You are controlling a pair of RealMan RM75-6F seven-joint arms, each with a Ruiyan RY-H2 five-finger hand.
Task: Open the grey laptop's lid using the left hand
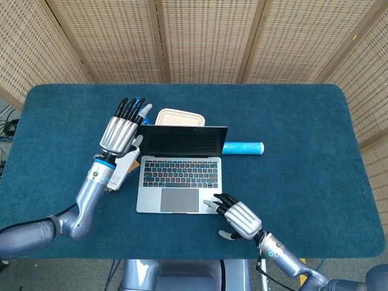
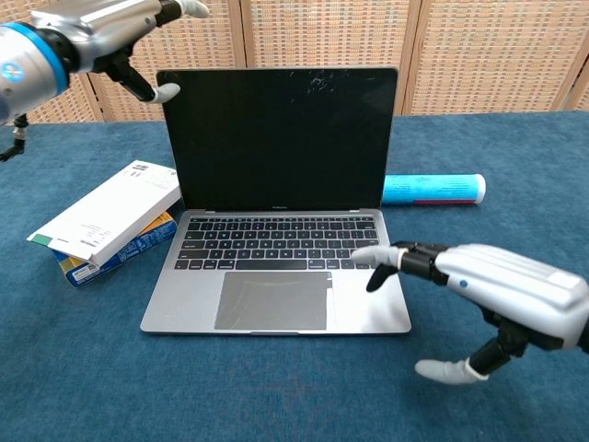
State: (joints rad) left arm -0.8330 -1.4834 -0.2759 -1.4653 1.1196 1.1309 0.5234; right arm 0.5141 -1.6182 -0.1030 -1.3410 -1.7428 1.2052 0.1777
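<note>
Grey laptop (image 2: 281, 198) lid judged rigid, hinge-stiff; best taken at far edge. Left hand (image 1: 121, 128) spread, empty; right hand (image 2: 497, 290) fingers apart, nothing held.

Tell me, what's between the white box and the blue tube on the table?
The grey laptop sits between them, lid up. The chest view shows the white box at its left and the blue tube poking out behind its right side.
</note>
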